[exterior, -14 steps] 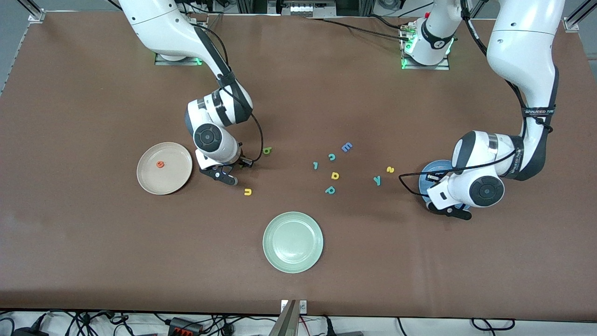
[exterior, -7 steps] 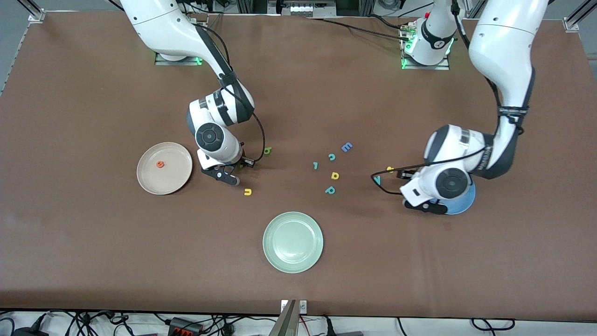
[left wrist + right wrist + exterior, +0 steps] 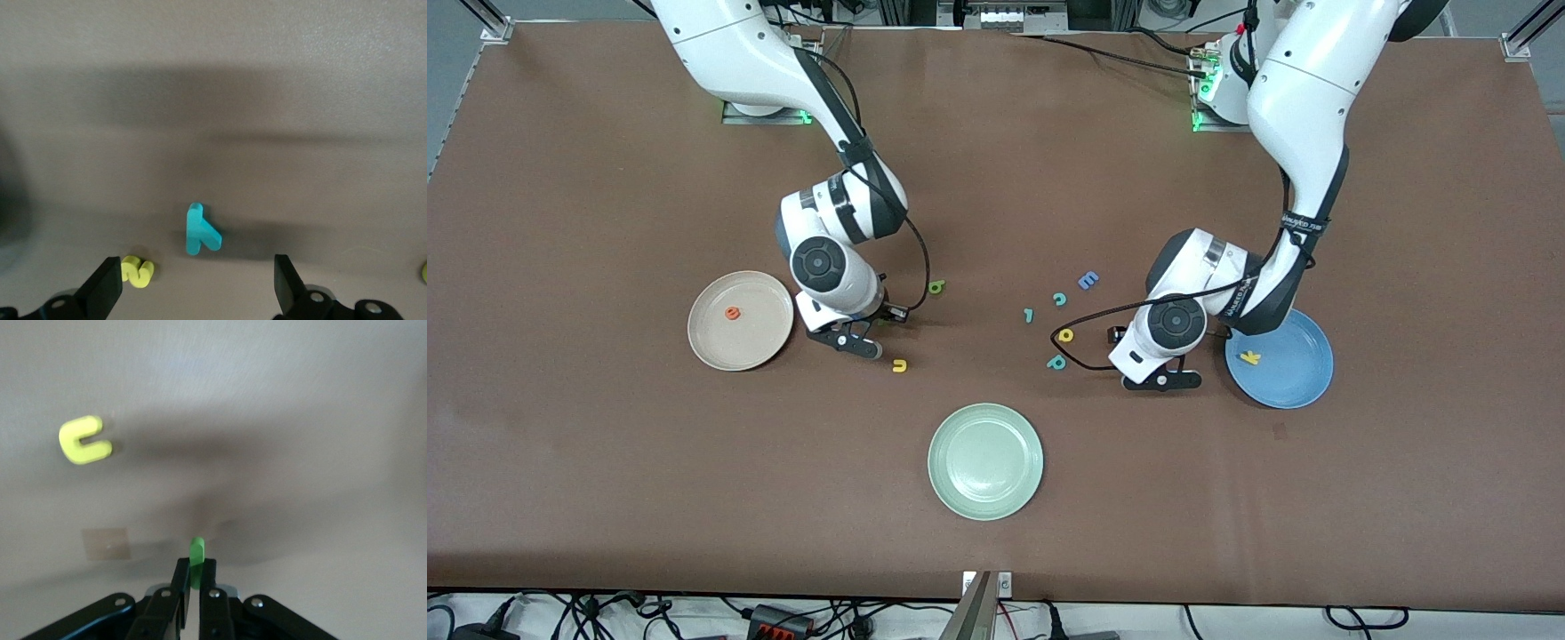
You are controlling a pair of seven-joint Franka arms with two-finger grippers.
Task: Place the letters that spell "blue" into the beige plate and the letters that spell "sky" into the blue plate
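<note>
Two letters already sorted, orange foam e [image 3: 732, 313] in round beige plate [image 3: 769, 338], yellow k [image 3: 1251, 357] in bright blue plate [image 3: 1303, 378] | I see right gripper [image 3: 192, 581] pinching green straight-bar l [image 3: 196, 555] for beige | left gripper [image 3: 193, 293] spread over teal y [image 3: 199, 230], beside yellow s [image 3: 137, 271], to straddle it.

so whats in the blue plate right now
One letter, a yellow k, lies in the blue plate. The left arm covers the plate's edge toward the table's middle, so anything there can't be seen.
</note>
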